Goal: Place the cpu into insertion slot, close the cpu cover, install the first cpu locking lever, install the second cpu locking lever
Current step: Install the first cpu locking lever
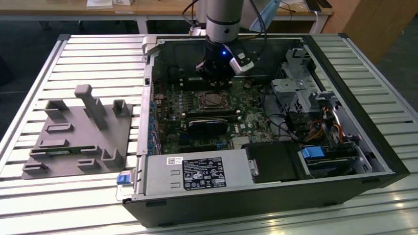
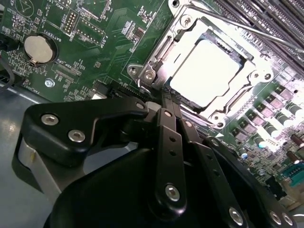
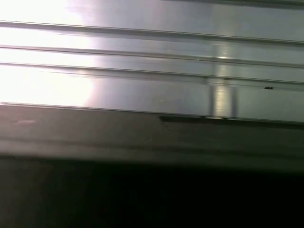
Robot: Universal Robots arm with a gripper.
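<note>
Nearest the lens in the exterior view sits the grey power supply box (image 1: 196, 172) at the front of the open computer case (image 1: 365, 147), which lies on a slatted metal table (image 1: 78, 54). A grey moulded fixture (image 1: 78, 132) rests on the table toward the exterior view's left. Behind, the arm reaches down into the case, its gripper (image 1: 216, 78) hanging just above the far edge of the insertion slot (image 1: 210, 100) on the green motherboard (image 1: 196, 122).

Black gripper linkages fill the foreground of the second wrist view, the fingers drawn together into a narrow closed tip (image 2: 166, 97) with nothing visibly between them. Just beyond that tip lies the socket: the cpu (image 2: 209, 71) is seated flat in it, bright and square, framed by the cpu cover (image 2: 164, 52), which appears lowered around it. A thin locking lever (image 2: 247, 28) runs along the far side, its long axis slanting across the socket.

Slatted metal (image 3: 152, 57) above a dark edge appears in the first wrist view
</note>
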